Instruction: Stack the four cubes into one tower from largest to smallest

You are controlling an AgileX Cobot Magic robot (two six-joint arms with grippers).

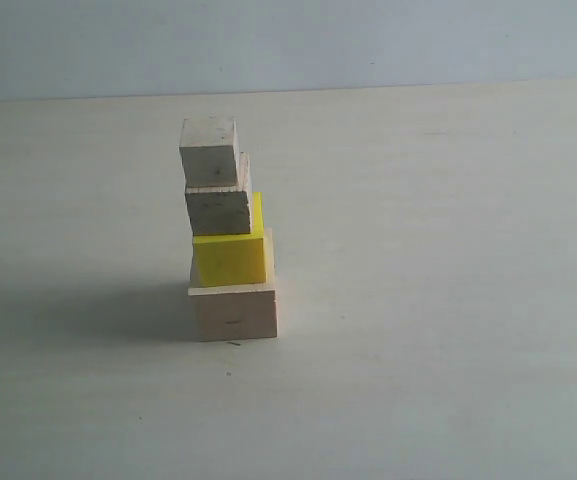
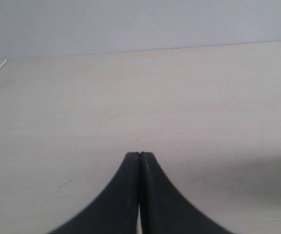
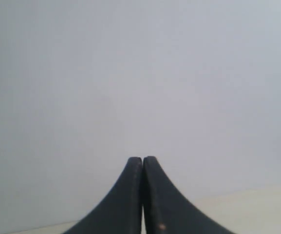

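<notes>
1. Tower [image 1: 230, 235], exterior view: all four cubes are stacked on the table [image 1: 448, 300], left of centre. Big pale wood cube [image 1: 234, 312] at the base, yellow cube [image 1: 230, 260] on it, grained pale cube [image 1: 218, 210] next, whitish cube [image 1: 209, 152] on top. The upper three sit toward the base's left edge, each a little further over than the one below. Grained cube looks slightly turned. No arm in sight.
2. Left wrist view: left gripper [image 2: 140, 154] pinched fully together, nothing between the tips, over bare tabletop. No cube visible.
3. Right wrist view: right gripper [image 3: 142, 158] likewise closed tight and empty, aimed at a plain pale wall [image 3: 130, 73], with a strip of table low in the picture. No cube visible.
4. Judgement: stacking looks done; what is left is to leave it alone. Keep both arms well apart from the column, no sweep across the middle, no bump to the table. The leftward stagger makes the top the weak spot; a straightening nudge risks more than it gains
</notes>
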